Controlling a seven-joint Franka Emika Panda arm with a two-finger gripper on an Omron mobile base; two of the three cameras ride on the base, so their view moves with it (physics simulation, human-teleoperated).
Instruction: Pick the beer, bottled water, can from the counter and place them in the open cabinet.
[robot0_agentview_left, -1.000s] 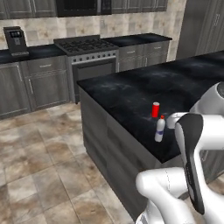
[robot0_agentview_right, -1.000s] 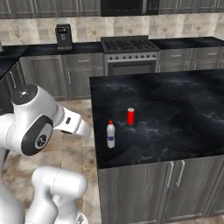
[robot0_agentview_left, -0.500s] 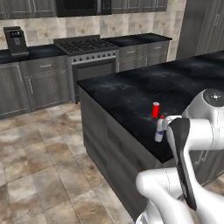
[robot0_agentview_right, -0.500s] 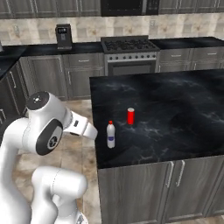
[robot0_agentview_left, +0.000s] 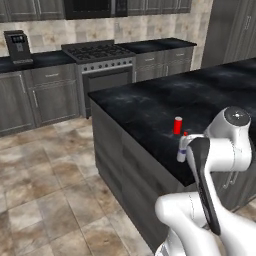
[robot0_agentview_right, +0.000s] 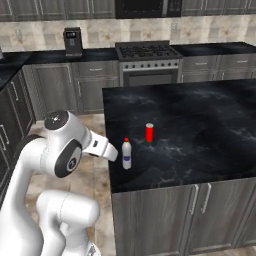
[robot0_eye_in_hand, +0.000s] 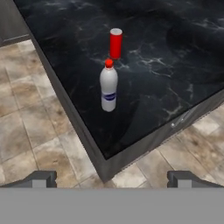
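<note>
The bottled water (robot0_eye_in_hand: 108, 87), white with a red cap, stands upright near the corner of the black marble counter (robot0_eye_in_hand: 166, 57). Just beyond it is the short red can (robot0_eye_in_hand: 115, 43). My gripper (robot0_eye_in_hand: 113, 178) hangs open over the floor just off the counter's corner, a short way from the bottle and empty. In the right base view the gripper (robot0_agentview_right: 111, 152) points at the bottled water (robot0_agentview_right: 127, 154), with the can (robot0_agentview_right: 149, 132) behind it on the counter (robot0_agentview_right: 200, 120). The left base view shows the bottled water (robot0_agentview_left: 181, 150) partly behind my arm, near the can (robot0_agentview_left: 177, 125). The beer and the open cabinet are out of view.
A stove (robot0_agentview_right: 147, 50) and a coffee machine (robot0_agentview_right: 73, 41) stand along the back wall counter. Grey base cabinets with bar handles (robot0_agentview_right: 194, 199) line the island's near side. Tiled floor (robot0_agentview_left: 45, 175) lies left of the island.
My arm has swung forward and the hand has moved closer to the bottled water at the counter's corner. Bottle and can have not moved.
</note>
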